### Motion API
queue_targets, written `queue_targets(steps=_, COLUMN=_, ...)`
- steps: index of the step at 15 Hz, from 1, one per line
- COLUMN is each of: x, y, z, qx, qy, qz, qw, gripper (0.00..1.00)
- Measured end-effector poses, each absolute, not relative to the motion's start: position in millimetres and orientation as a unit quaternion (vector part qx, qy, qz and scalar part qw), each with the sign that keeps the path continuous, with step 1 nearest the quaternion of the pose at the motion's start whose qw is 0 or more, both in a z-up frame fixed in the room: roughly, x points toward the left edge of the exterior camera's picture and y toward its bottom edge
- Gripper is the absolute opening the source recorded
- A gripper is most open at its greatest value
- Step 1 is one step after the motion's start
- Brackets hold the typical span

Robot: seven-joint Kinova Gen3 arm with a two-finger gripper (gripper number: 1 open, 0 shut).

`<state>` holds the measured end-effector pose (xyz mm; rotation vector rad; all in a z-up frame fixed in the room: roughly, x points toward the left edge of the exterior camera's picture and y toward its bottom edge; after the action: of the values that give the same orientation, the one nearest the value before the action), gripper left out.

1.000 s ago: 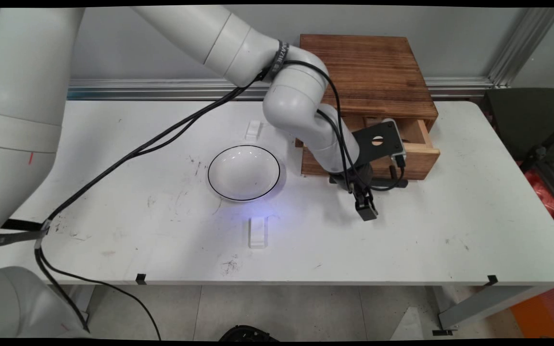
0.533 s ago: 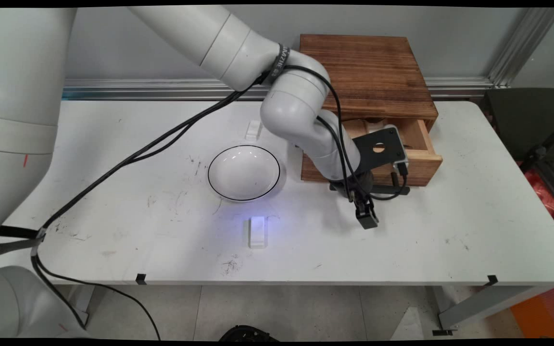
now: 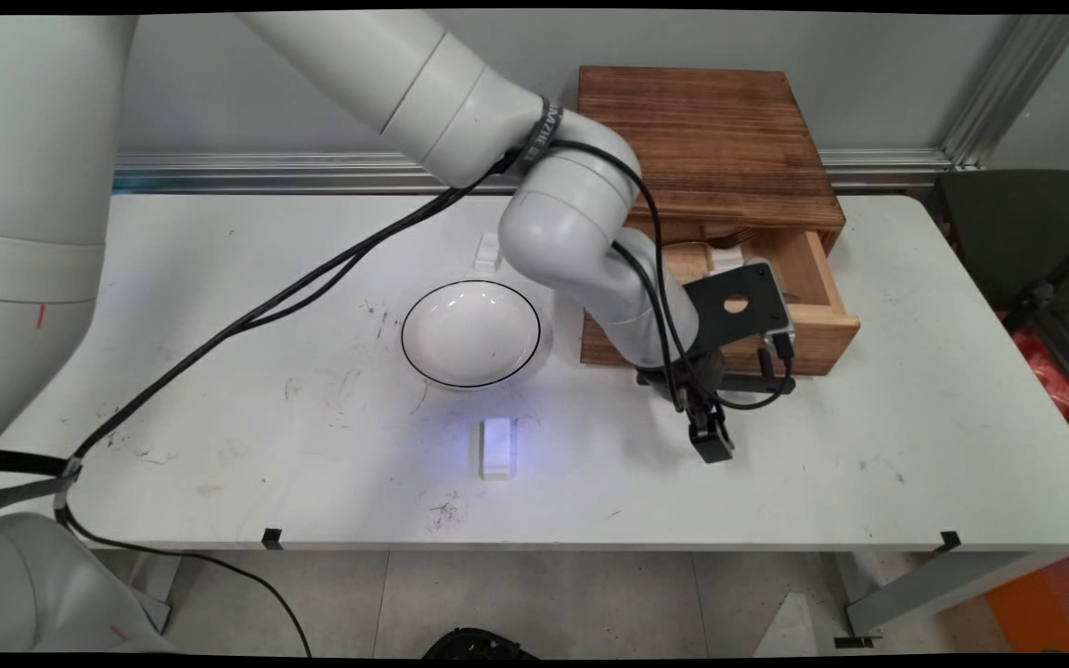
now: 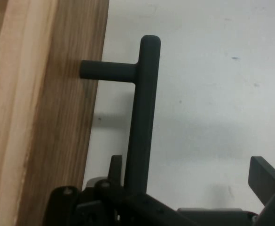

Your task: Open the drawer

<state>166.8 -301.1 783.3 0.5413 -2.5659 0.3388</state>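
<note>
Fingers [image 4: 262,175] are standing wide apart, one on each side of the round black bar handle [image 4: 144,113] of the wooden drawer [image 3: 813,315], which is sitting partly pulled out of a grained wooden box [image 3: 711,139]. Beside it, a round white bowl [image 3: 470,333] is resting on the scuffed white table [image 3: 915,445].

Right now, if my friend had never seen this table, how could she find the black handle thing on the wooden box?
Find the big dark brown wooden box at the back of the white table. Its light wooden drawer sticks out at the front. On the drawer's front sits the black T-shaped bar handle, the only black part of the box, beside the robot's black gripper.
</note>
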Motion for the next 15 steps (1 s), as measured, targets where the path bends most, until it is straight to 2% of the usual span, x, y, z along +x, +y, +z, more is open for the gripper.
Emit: queue_targets(steps=15, x=157, y=-259, z=787, qx=0.195, qy=-0.945, qz=0.099, qw=0.242, gripper=1.00)
